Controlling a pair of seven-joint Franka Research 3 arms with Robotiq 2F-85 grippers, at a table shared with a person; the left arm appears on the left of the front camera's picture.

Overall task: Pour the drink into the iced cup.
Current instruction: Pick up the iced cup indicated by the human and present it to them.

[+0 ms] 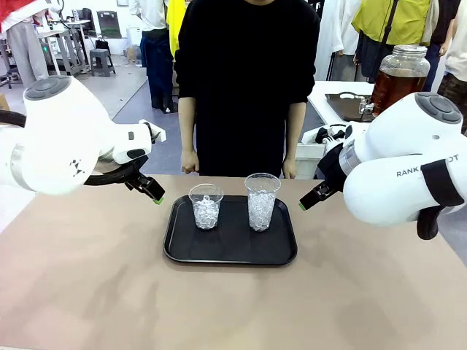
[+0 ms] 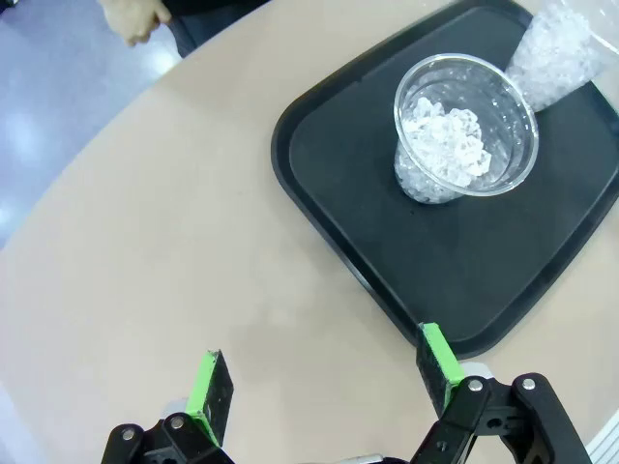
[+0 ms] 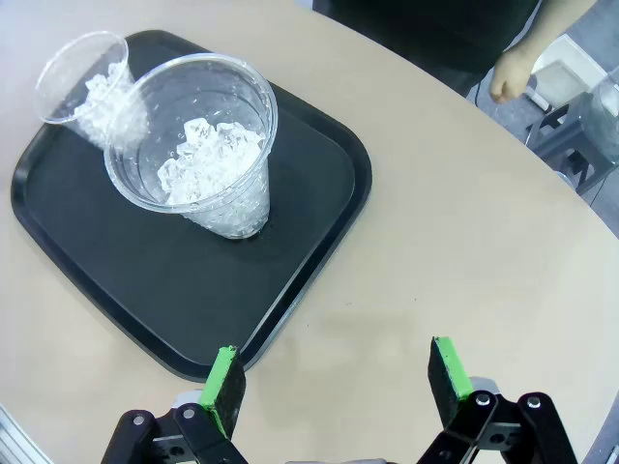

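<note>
Drink [image 1: 392, 91], amber-brown, sat in a lidded glass jar [image 1: 401, 62] on a white side table behind the right arm, well apart from both grippers and from the tray. The left gripper [image 1: 154, 194] hovered over the tan table [image 1: 87, 292] just off the tray's left edge; in the left wrist view its jaws were spread wide [image 2: 324, 372], holding nothing, with one green pad [image 2: 437, 356] over the tray's rim and the other [image 2: 210, 382] over bare tabletop. The right gripper [image 1: 306, 203] hung likewise near the tray's right side; in its own wrist view [image 3: 336, 377] the fingers stood well parted and empty, one pad [image 3: 223, 384] at the tray's edge. Between the grippers lay the black tray [image 1: 230, 244], flat on the table; on it stood two clear plastic cups, both upright and filled with ice; the shorter cup [image 1: 206, 207] stood on the robot's left, the taller cup [image 1: 261, 202] on its right, close together but apart. Beyond the tray a person in black stood at the far edge, arms down, one hand [image 1: 190, 162] and the other hand [image 1: 290, 169] hanging beside the body.
</note>
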